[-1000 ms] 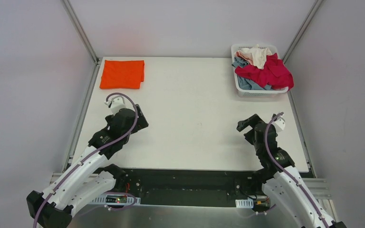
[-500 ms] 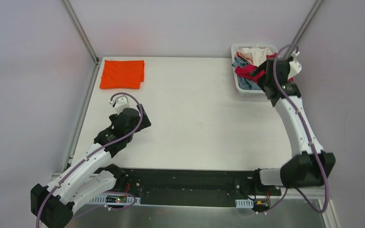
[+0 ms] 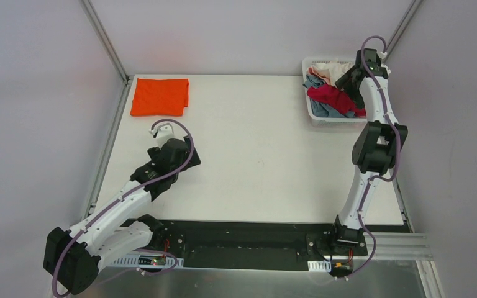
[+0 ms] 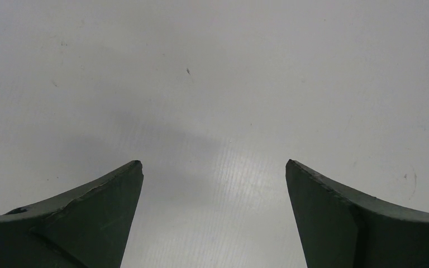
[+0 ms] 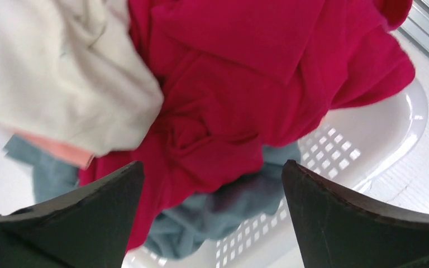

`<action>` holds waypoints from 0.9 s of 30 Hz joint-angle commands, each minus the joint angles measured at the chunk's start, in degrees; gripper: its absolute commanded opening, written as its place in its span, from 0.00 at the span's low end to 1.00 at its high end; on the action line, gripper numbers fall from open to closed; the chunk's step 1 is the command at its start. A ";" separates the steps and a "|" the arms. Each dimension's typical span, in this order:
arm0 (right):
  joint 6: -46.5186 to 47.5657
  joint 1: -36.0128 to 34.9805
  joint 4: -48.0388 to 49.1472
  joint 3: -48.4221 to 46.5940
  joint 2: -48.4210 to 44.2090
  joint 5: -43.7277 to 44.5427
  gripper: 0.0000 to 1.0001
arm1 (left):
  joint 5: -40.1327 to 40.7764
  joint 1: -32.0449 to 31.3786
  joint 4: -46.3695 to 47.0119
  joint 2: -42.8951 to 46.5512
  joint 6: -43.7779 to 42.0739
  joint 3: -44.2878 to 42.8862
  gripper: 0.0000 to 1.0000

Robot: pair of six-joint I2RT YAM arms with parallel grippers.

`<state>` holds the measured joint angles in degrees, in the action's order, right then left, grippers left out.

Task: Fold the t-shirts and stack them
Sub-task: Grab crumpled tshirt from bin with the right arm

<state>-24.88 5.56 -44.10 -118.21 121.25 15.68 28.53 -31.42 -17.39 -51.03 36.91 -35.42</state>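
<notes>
now, with your right hand (image 5: pixel 212 162) spread wide above the white slatted plastic basket (image 5: pixel 380 128), lower onto the crumpled crimson red cloth t-shirt (image 5: pixel 240 72) inside; pinch what seems its bunched middle.

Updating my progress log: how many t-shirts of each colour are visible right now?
Orange t-shirt: 1
Crimson red t-shirt: 1
Grey-blue t-shirt: 1
Cream t-shirt: 1
Pale pink t-shirt: 1
Total: 5 visible
</notes>
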 commanded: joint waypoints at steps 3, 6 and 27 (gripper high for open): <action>-2.90 2.09 0.32 -4.48 2.83 -1.21 0.91 | 0.51 0.37 2.01 -1.96 -1.63 -1.02 0.99; -5.58 2.87 1.57 -3.59 3.88 -1.72 0.88 | 0.51 0.39 2.07 -2.09 -1.71 -1.18 0.99; -14.89 4.02 10.84 7.78 1.97 -5.07 0.41 | 1.52 0.38 2.18 -1.38 -2.28 -0.73 0.99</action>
<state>-37.30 9.30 -36.53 -113.80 126.17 11.00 28.80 -31.42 -16.45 -53.23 35.79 -35.44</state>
